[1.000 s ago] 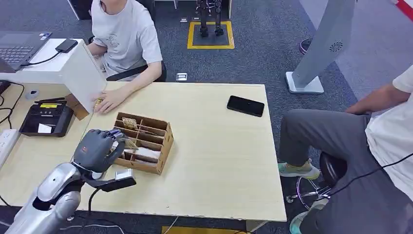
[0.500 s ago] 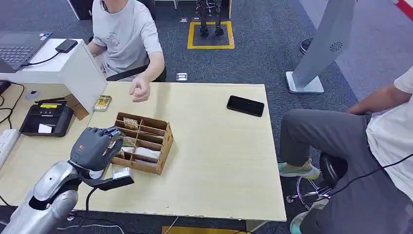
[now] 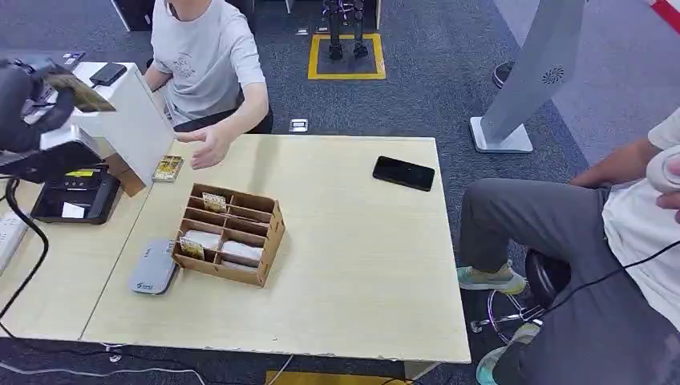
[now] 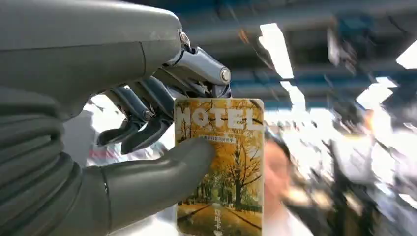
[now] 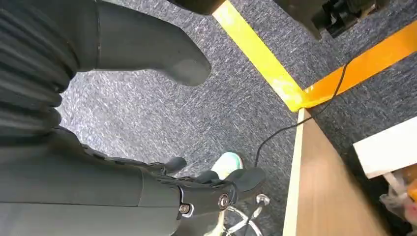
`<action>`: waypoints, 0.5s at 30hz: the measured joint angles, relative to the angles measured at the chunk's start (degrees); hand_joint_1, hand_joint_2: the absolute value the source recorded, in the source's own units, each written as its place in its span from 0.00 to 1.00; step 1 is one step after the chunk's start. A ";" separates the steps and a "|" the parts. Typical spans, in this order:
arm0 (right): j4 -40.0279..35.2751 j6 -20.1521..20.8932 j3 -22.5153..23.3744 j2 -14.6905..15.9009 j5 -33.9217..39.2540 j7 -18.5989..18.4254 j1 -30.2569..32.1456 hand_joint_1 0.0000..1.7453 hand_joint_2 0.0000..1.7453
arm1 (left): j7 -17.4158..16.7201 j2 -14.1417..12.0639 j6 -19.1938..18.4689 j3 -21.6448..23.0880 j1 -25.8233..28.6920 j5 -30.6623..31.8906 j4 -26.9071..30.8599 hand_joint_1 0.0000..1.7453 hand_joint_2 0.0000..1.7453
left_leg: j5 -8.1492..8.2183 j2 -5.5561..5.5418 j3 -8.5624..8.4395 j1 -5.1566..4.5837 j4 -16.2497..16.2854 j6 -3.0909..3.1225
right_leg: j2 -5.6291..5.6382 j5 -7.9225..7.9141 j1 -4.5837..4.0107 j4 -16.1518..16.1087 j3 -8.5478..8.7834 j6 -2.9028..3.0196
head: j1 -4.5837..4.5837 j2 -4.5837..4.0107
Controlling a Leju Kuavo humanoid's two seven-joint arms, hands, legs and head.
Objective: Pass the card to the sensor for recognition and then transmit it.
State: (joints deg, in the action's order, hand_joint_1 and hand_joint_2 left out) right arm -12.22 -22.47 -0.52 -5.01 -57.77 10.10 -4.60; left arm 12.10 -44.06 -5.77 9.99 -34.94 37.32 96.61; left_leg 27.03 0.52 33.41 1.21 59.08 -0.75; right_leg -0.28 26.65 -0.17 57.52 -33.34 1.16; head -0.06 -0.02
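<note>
My left hand (image 3: pixel 26 103) is raised at the far left, above the table's back corner, pinching a yellow card (image 3: pixel 77 93). In the left wrist view the card (image 4: pixel 223 162) reads "MOTEL" over an autumn tree picture, and the thumb (image 4: pixel 162 167) presses it against the dark fingers. A flat grey sensor pad (image 3: pixel 152 276) lies on the table by the front left corner of a wooden divided box (image 3: pixel 273 233), which holds more cards (image 3: pixel 213 202). My right hand (image 5: pixel 123 194) hangs over the carpet beside the table edge, fingers apart and holding nothing.
A person sits behind the table with an open hand (image 3: pixel 207 147) stretched over it, near a loose card (image 3: pixel 167 168). A black terminal (image 3: pixel 76 196) and a white box (image 3: pixel 132 120) stand at the left, and a black phone (image 3: pixel 403 173) at the back right. Another person sits at the right.
My left hand rose from the wooden box up to the far left with a card in it, uncovering the grey sensor pad. The seated person's hand lifted off the loose card and now reaches out open.
</note>
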 joint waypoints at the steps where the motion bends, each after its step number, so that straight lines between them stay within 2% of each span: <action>1: 0.00 -0.09 0.02 0.00 -0.02 0.00 0.03 0.00 1.00 | -2.12 0.81 2.06 -0.09 -1.95 4.64 -1.19 1.00 1.00 | 0.00 -0.05 0.00 -0.05 0.00 0.01 | -0.04 0.01 0.07 0.00 -0.04 -0.02 | 0.15 0.00; 3: -0.02 -0.26 0.02 -0.18 -0.26 -0.17 -0.18 0.00 1.00 | -5.15 3.86 6.72 0.22 -5.26 11.39 -5.34 1.00 1.00 | -0.05 -0.24 0.08 -0.02 0.00 0.07 | -0.25 0.03 0.11 0.00 0.08 -0.03 | 0.11 0.00; 4: -0.02 -0.31 0.04 -0.24 -0.35 -0.17 -0.35 0.00 1.00 | -5.65 4.75 7.87 0.42 -6.21 12.34 -6.91 1.00 1.00 | -0.05 -0.20 0.07 -0.02 0.00 0.07 | -0.22 0.02 0.11 0.00 0.05 -0.02 | 0.06 0.00; 6: -0.09 -0.42 0.09 -0.26 -0.61 -0.17 -0.38 0.00 1.00 | -5.68 6.12 8.85 1.03 -7.66 12.91 -9.47 1.00 1.00 | -0.09 -0.15 0.08 -0.02 0.00 0.04 | -0.16 -0.01 0.12 0.00 0.05 -0.02 | 0.06 0.00; 10: -0.09 -0.44 0.09 -0.28 -0.83 -0.37 -0.28 0.00 1.00 | -6.35 7.32 9.29 1.51 -8.56 12.93 -10.95 1.00 1.00 | -0.08 0.07 0.08 -0.03 0.00 0.03 | 0.08 -0.06 0.13 0.00 -0.03 -0.04 | 0.09 0.00; 15: -0.09 -0.57 0.11 -0.44 -0.85 -1.25 -0.22 0.00 1.00 | -10.25 9.12 13.29 1.62 -8.90 17.15 -13.64 1.00 1.00 | -0.07 0.06 0.09 -0.02 0.00 0.03 | 0.07 -0.06 0.13 0.00 -0.06 -0.04 | 0.06 0.00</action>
State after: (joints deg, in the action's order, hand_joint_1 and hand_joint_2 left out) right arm -12.31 -23.04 -0.42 -5.44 -58.62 8.85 -4.83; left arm 1.86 -34.95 7.52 11.61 -43.84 54.47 82.97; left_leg 26.96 0.58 33.50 1.19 59.08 -0.72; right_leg -0.21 26.60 -0.04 57.53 -33.40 1.11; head 0.00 -0.02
